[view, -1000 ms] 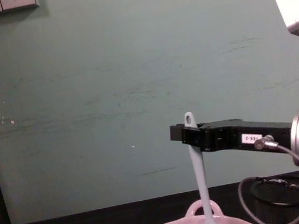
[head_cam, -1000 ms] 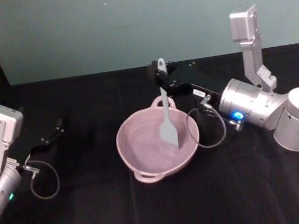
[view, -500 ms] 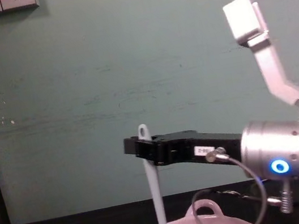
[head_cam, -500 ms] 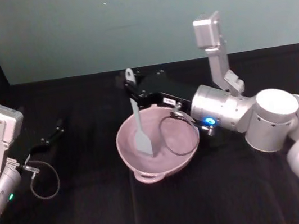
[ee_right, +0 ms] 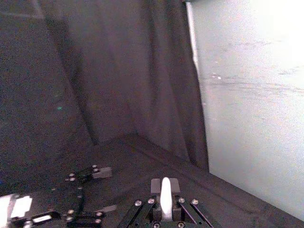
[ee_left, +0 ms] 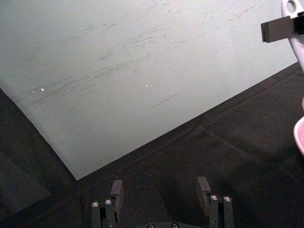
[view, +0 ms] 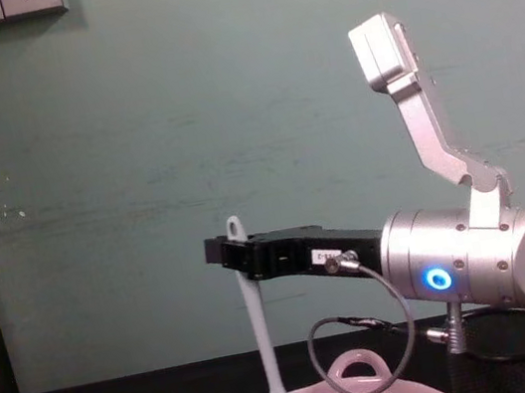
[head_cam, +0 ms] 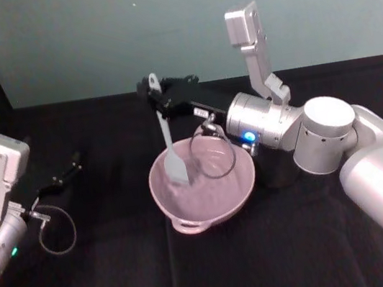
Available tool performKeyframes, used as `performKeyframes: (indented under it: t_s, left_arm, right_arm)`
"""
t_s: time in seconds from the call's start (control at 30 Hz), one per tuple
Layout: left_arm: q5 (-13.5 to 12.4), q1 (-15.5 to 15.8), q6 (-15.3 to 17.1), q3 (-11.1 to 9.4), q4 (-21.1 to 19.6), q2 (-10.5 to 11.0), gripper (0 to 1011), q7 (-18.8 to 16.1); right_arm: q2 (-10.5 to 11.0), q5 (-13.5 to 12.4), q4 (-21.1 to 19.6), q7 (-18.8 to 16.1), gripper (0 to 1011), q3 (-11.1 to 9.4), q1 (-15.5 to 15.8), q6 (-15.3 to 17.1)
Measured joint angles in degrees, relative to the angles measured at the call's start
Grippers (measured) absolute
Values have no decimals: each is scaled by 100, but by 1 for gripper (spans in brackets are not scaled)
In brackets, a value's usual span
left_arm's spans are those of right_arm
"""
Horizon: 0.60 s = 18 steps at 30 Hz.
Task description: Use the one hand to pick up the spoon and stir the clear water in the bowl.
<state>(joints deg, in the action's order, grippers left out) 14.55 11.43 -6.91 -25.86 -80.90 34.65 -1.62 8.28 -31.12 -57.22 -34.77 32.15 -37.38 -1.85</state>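
Spoon (head_cam: 168,141) hangs near-vertical, with the right claw (head_cam: 157,98) clenched on the handle just under the hole. Blade is dipped in the clear water (head_cam: 211,184) on the left side of the bowl (head_cam: 220,212).

Risks, my read:
- Grip is high on a thin handle, so water drag or a knock on the wall could pivot the spoon or slip it.
- Blade is close to the left wall. A wider sweep that way may shove the bowl across the worktop (head_cam: 124,270) and slosh water out.
- Wrist cable loop (view: 311,352) hangs near the rim and could snag.

Left claw (head_cam: 74,162) is parked far left, fingers apart, well clear.
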Motion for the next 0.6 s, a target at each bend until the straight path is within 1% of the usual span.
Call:
performKeyframes:
  t_s: [0.1,0.23,0.37,0.47,0.57,0.6]
  left_arm:
    - [0,0,0,0,0,0,1011,0]
    - [0,0,0,0,0,0,1011,0]
    - [0,0,0,0,0,0,1011,0]
    - [0,0,0,0,0,0,1011,0]
    - [0,0,0,0,0,0,1011,0]
    - [0,0,0,0,0,0,1011,0]
  right_arm:
    - [-10,10,136,11,111,-71,-40,-27]
    - [38,12,148,84,111,-187,-15,-36]
    - [170,5,-70,152,111,-293,122,6]
    - [298,-29,-308,196,112,-370,270,112]
    - [473,-83,-630,278,111,-457,464,243]
    - [473,-83,-630,278,111,-457,464,243]
